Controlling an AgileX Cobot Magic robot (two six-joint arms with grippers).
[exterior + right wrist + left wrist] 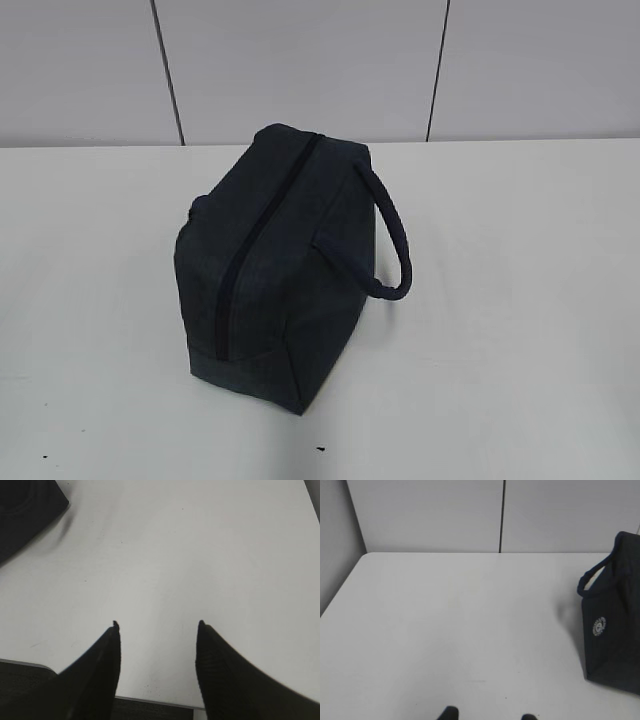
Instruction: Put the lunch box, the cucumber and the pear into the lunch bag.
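One lunch bag (270, 260) stands upright, zipper running near-to-far.

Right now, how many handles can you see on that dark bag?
2. One handle loops out on the bag's right side in the exterior view; the other shows on the opposite side in the left wrist view, barely peeking out in the exterior view.

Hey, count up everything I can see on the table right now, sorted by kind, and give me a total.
Lunch bag, dark navy, zipper closed: 1
Lunch box: 0 in view
Cucumber: 0 in view
Pear: 0 in view
Total on the table: 1

The left gripper and right gripper both hang over bare table, holding nothing.
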